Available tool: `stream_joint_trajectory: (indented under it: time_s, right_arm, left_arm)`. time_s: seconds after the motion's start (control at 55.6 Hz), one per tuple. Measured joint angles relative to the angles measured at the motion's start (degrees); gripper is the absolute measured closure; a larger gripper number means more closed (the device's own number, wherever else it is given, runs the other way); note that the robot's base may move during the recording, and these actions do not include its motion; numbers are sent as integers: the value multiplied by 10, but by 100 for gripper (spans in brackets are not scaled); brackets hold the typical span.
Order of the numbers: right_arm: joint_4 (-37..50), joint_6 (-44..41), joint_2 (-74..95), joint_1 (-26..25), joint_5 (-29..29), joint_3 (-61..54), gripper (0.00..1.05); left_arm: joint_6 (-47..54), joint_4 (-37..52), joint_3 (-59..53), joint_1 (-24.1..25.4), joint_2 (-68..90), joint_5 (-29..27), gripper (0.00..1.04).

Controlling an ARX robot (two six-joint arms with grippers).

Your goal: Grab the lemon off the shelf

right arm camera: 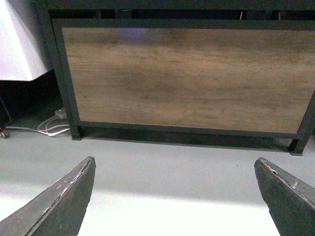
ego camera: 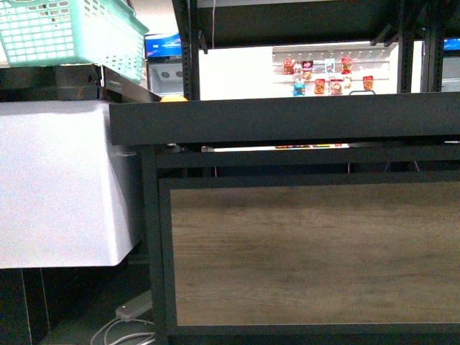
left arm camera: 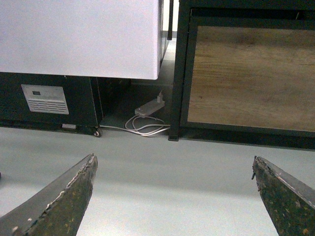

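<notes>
Front view sits low, facing the shelf (ego camera: 287,118): a black tray edge runs across, with the wood panel (ego camera: 309,251) beneath it. A yellow sliver (ego camera: 175,98) peeks over the tray's left end, too little to tell if it's the lemon. Teal basket (ego camera: 72,36) upper left, above a white cabinet (ego camera: 65,180). Left gripper (left arm camera: 173,160) hangs over the floor with fingers wide apart, holding nothing. Right gripper (right arm camera: 174,160) is spread just as wide and empty, facing the panel.

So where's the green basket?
In the front view, the green basket is at the top left, above the white cabinet and left of the black shelf.
</notes>
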Motion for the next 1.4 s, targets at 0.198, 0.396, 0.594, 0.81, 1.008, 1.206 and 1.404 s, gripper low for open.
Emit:
stream_joint_trajectory:
  time_s: [0.198,0.396,0.594,0.81,1.008,1.206,1.404]
  right_arm:
    - [0,0,0,0,0,0,7]
    - [0,0,0,0,0,0,7]
    - [0,0,0,0,0,0,7]
    - [0,0,0,0,0,0,7]
    - [0,0,0,0,0,0,7]
    - [0,0,0,0,1,0,7]
    - [0,0,0,0,0,0,7]
  left_arm:
    - [0,0,0,0,0,0,8]
    - [0,0,0,0,0,0,8]
    - [0,0,0,0,0,0,8]
    - [0,0,0,0,0,0,8]
    - [0,0,0,0,0,0,8]
    - [0,0,0,0,0,0,8]
    - [0,0,0,0,0,0,8]
